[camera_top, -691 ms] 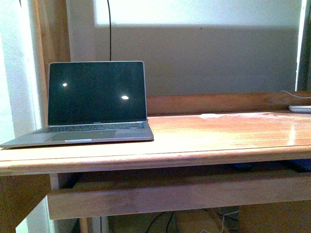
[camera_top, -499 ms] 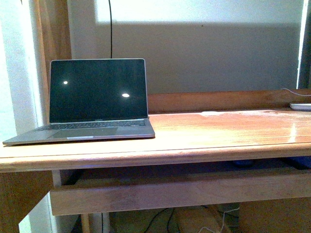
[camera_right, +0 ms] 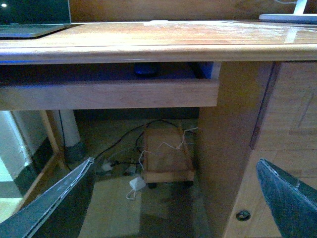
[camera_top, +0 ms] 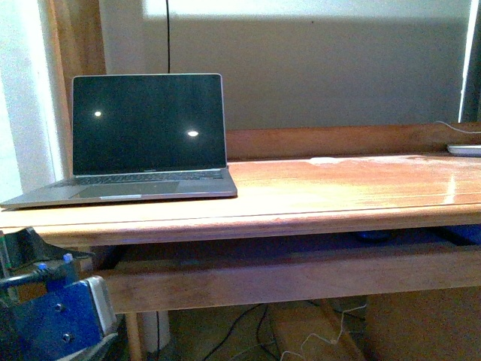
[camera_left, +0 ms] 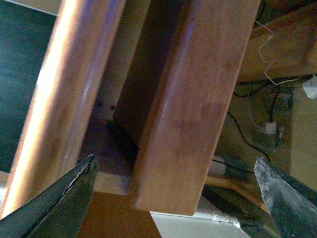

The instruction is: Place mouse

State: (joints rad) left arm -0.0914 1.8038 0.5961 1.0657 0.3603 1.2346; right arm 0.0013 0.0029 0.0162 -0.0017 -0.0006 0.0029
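Mouse (camera_right: 146, 69) at 12 o'clock from right gripper (camera_right: 174, 166)
Left gripper (camera_left: 174, 161), nearer the desk, and right both gape empty; mouse seems crosswise in tray (camera_right: 99, 94).

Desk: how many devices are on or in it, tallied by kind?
Laptop: 1, open, screen dark
White device: 1, flat, at the far right
Mouse: 1, dark oval in the pull-out tray
Total: 3
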